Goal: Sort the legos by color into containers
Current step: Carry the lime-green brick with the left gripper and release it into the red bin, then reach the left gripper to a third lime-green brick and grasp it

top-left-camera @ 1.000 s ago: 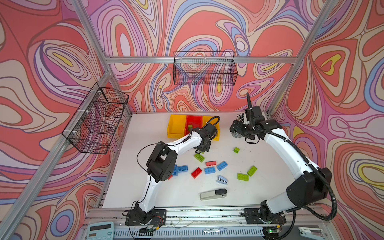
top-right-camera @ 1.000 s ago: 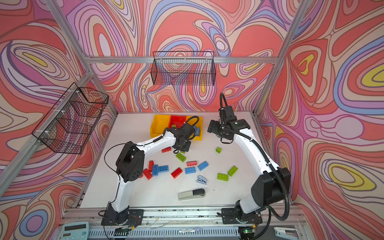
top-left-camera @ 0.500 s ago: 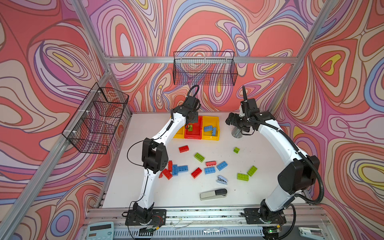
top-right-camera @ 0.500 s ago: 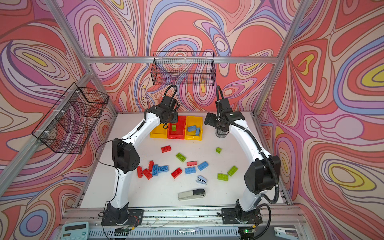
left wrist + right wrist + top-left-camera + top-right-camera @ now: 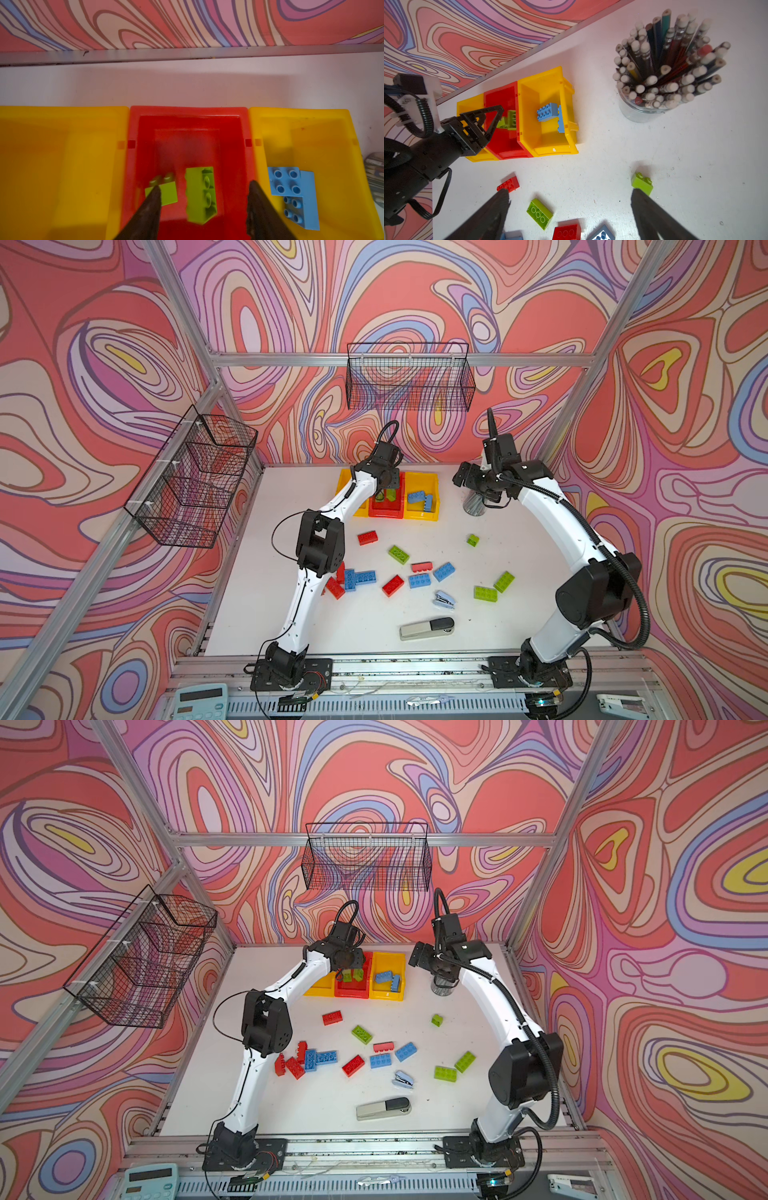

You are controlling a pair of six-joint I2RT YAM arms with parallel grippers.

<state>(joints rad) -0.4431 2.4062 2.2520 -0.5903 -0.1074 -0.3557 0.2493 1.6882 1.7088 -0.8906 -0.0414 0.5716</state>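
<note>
My left gripper (image 5: pixel 204 187) hangs open over the red middle container (image 5: pixel 188 120). Between its fingers, touching neither, a lime green lego (image 5: pixel 200 195) shows blurred inside that container. A second green lego (image 5: pixel 166 190) lies beside it. Two blue legos (image 5: pixel 291 187) lie in the right yellow container (image 5: pixel 422 480); the left yellow container (image 5: pixel 62 155) looks empty. In both top views several red, blue and green legos (image 5: pixel 398 554) lie scattered on the white table. My right gripper (image 5: pixel 571 195) hovers open and empty above the table, a small green lego (image 5: pixel 641 182) by one fingertip.
A clear cup of pencils (image 5: pixel 664 68) stands right of the containers, under my right wrist (image 5: pixel 474 504). A small light-blue stapler (image 5: pixel 444 600) and a grey-and-black stapler (image 5: pixel 427 628) lie toward the front. Black wire baskets (image 5: pixel 409 379) hang on the back and left walls.
My left arm swung from the table up over the containers with a green lego, then opened over the red one and let it go. The right gripper stayed open, shifting slightly.
</note>
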